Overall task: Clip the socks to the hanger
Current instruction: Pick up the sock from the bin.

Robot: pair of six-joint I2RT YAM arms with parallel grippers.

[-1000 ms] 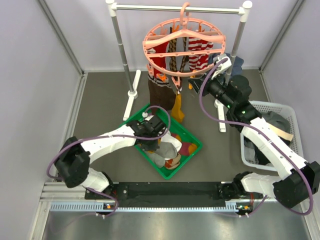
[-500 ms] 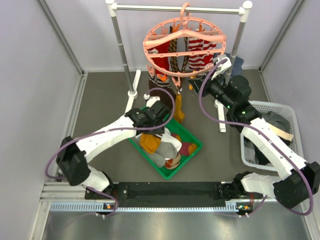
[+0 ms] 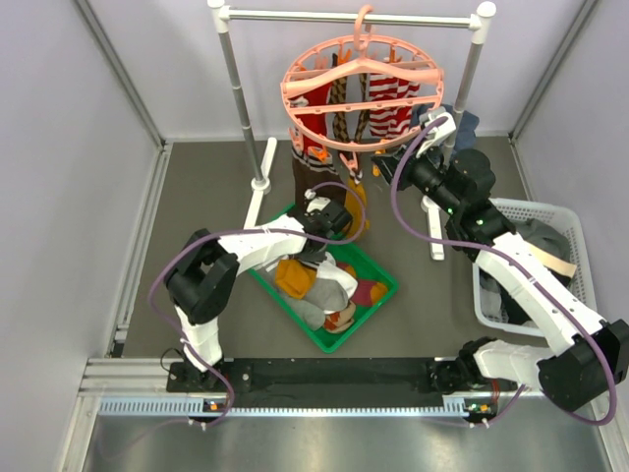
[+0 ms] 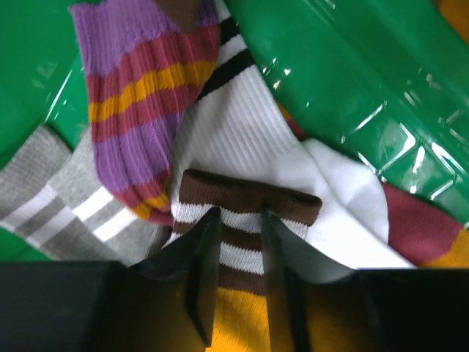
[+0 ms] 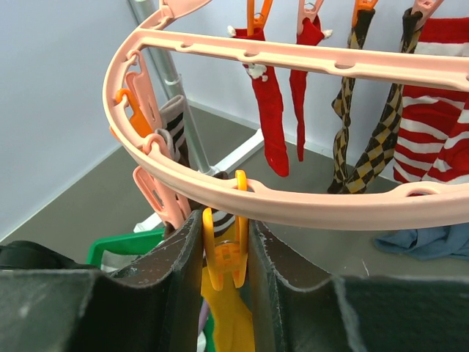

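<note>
The left gripper [image 4: 238, 246] is closing on a mustard sock's striped cuff in the tray [image 4: 366, 81], the sock's body trailing toward 7 o'clock. The right gripper [image 5: 223, 229] clamps a clip [image 5: 226, 265] on the hanger [image 5: 330, 207], between 1 and 2 o'clock from the sock.

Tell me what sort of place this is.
Probably a robot test cell staged as a laundry corner: white walls, a clip hanger on a metal rail, a green tray of socks.
</note>
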